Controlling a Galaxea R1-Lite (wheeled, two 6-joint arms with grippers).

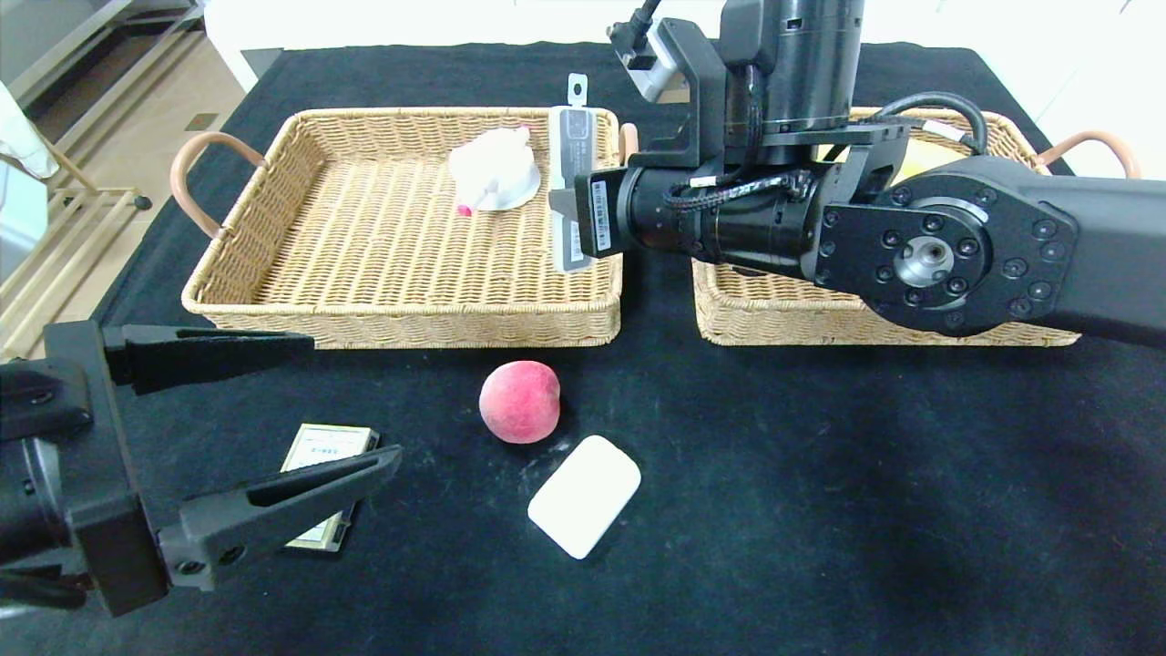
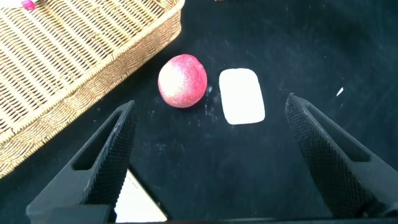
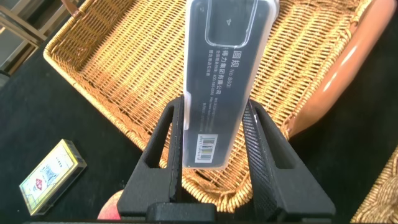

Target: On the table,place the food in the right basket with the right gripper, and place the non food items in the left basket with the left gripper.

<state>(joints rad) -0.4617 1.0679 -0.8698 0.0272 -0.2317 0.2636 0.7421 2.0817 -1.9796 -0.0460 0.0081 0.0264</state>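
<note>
My right gripper (image 1: 572, 228) is shut on a grey flat plastic package (image 1: 576, 146) with a barcode label (image 3: 227, 62), and holds it upright over the right rim of the left wicker basket (image 1: 401, 319). My left gripper (image 1: 353, 399) is open and empty, low at the front left, above a small card box (image 1: 319, 446). A pink peach (image 1: 519, 401) and a white rounded bar (image 1: 584, 495) lie on the black cloth in front of the baskets. Both also show between the open fingers in the left wrist view, the peach (image 2: 182, 81) beside the bar (image 2: 242, 96).
A white object with a pink bit (image 1: 495, 169) lies at the back of the left basket. The right wicker basket (image 1: 820, 323) is mostly hidden by my right arm, with something yellow (image 1: 920, 155) in it. The card box also shows in the right wrist view (image 3: 51, 175).
</note>
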